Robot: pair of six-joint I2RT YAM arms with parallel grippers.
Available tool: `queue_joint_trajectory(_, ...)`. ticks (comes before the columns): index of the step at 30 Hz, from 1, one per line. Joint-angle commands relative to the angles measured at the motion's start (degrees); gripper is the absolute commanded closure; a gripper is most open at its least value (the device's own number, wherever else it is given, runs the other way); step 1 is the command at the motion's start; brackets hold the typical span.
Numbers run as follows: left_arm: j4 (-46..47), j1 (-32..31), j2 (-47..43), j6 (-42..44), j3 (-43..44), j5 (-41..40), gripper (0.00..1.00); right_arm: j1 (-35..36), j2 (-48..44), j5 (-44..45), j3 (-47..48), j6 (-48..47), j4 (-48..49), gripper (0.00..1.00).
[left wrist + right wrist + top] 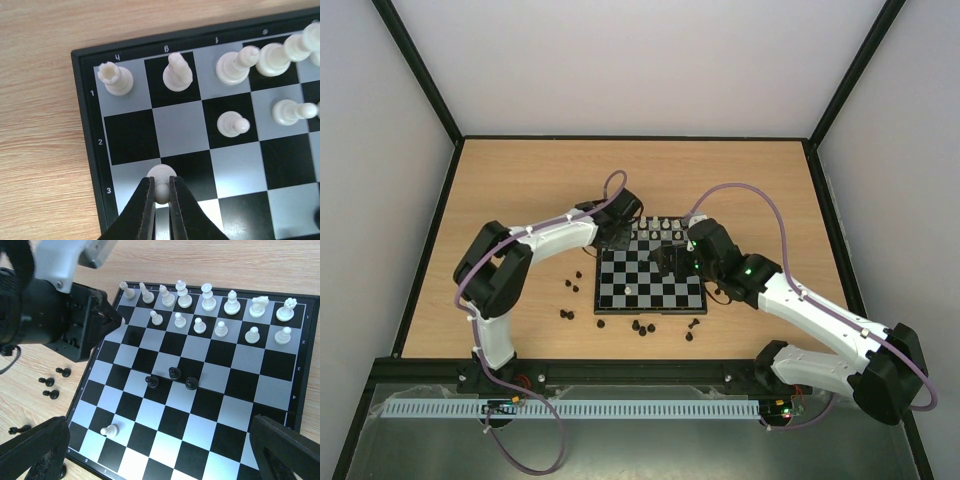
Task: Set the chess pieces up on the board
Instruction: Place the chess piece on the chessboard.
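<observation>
I had the left hand [160, 195] clamped on a white pawn [161, 173], lower centre of its wrist view, over row three of the board [88, 125]. It was probably bound for an empty second-row square. Right hand [157, 440] hung wide open.

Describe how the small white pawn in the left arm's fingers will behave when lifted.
The small white pawn looks rigid and likely light. The narrow black fingers pinch only its rounded, smooth head, so it may slip or swivel. Its small base could tip on release.
</observation>
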Motion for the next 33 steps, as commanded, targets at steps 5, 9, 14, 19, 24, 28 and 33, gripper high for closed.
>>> queue_joint_trajectory(5,-1.2,0.9,3.3,0.1,1.5,-2.2,0.98,0.1,0.2,-0.2,-0.9,0.4,0.4,0.00)
queue_joint_trajectory(9,-1.4,1.9,3.5,0.2,1.6,-3.2,0.98,0.1,0.3,-0.5,-1.0,0.4,0.6,0.00)
queue_joint_trajectory(14,-1.6,2.9,4.0,0.5,1.9,-4.0,0.97,0.0,0.4,-0.8,-1.0,0.4,0.6,0.00)
queue_joint_trajectory(19,-1.2,3.1,4.9,0.8,2.2,-3.7,0.97,0.1,0.5,-0.7,-1.0,0.3,0.6,0.00)
queue_joint_trajectory(24,-0.7,3.1,5.3,0.9,2.3,-3.4,0.97,0.0,0.8,-0.9,-1.0,0.3,0.7,0.00)
queue_joint_trajectory(28,-0.7,3.1,5.6,1.1,2.6,-2.6,0.96,0.0,0.9,-1.1,-1.0,0.3,0.8,0.00)
queue_joint_trajectory(33,-0.4,3.1,5.8,1.1,2.8,-2.3,0.96,0.0,1.1,-1.1,-1.0,0.2,0.8,0.00)
